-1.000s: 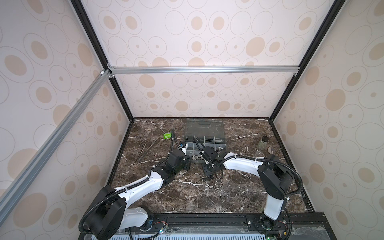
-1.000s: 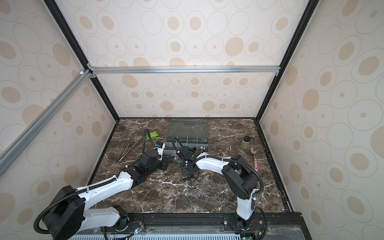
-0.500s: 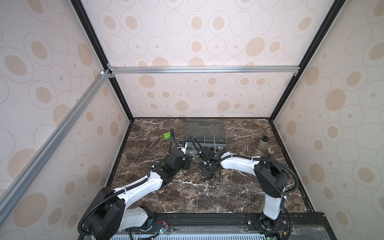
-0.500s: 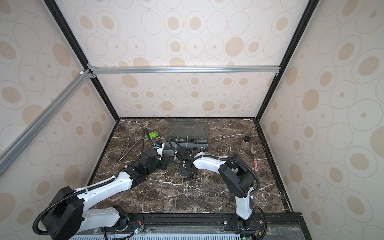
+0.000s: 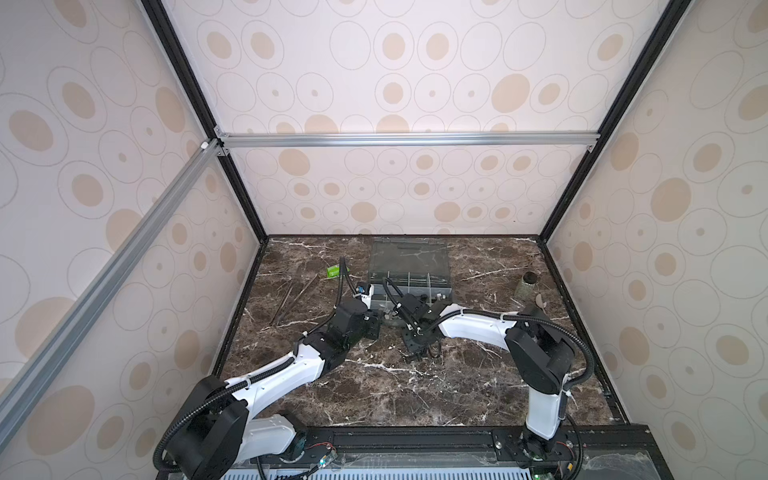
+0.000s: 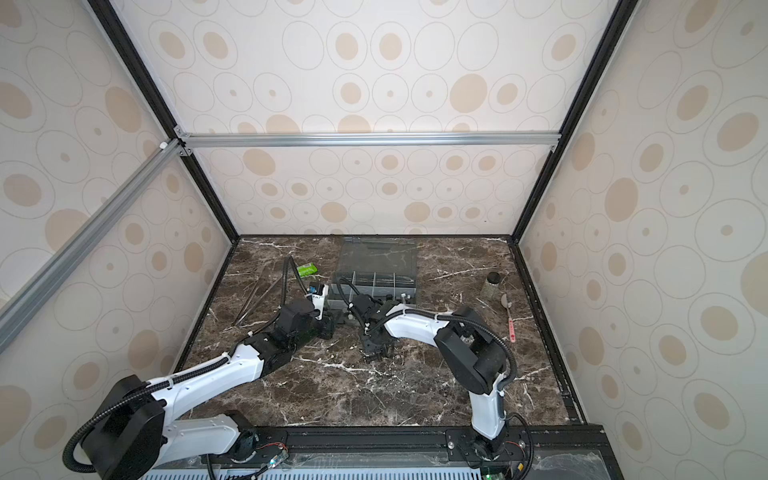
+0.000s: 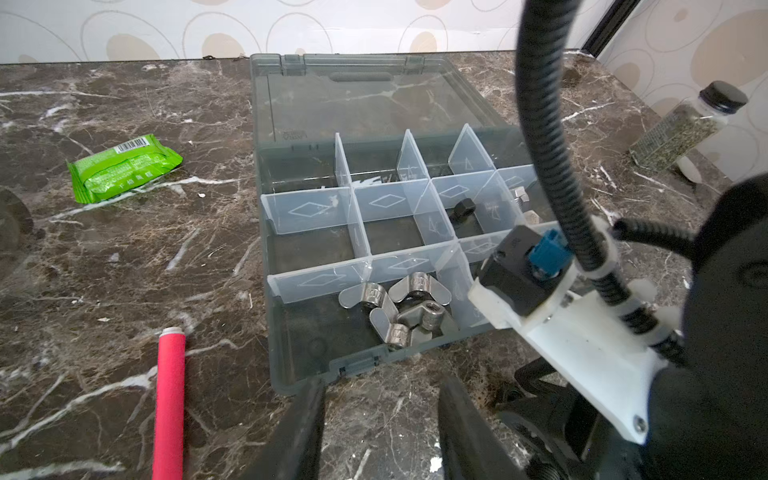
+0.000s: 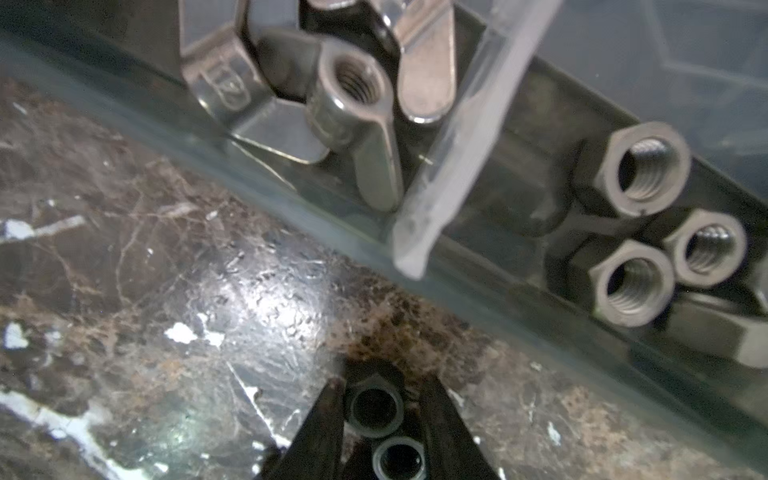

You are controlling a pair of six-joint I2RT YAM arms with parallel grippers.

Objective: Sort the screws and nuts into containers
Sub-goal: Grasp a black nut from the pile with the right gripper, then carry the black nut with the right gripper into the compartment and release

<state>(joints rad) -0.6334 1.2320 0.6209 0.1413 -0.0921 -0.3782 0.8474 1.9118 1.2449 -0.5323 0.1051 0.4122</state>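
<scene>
My right hand (image 8: 379,388) is low over the desk (image 8: 124,291), just outside the front wall of the organiser box (image 8: 299,208). Its jaws stand narrowly apart on either side of a dark hex nut (image 8: 374,409) lying on the marble; a second nut (image 8: 399,459) sits deeper between the fingers; I cannot tell whether the jaws are pinching or only flanking. My left hand (image 7: 382,382) hovers near the same front wall, jaws apart and holding nothing. Inside the box, one front compartment holds a heap of silver wing nuts (image 7: 399,307); the compartment next to it, across a clear divider (image 8: 457,137), holds several hex nuts (image 8: 640,170); a black piece (image 7: 463,208) sits in a middle-row compartment. The lid (image 7: 374,95) lies open behind; a green packet (image 7: 124,166) lies on the desk, well apart from the box.
</scene>
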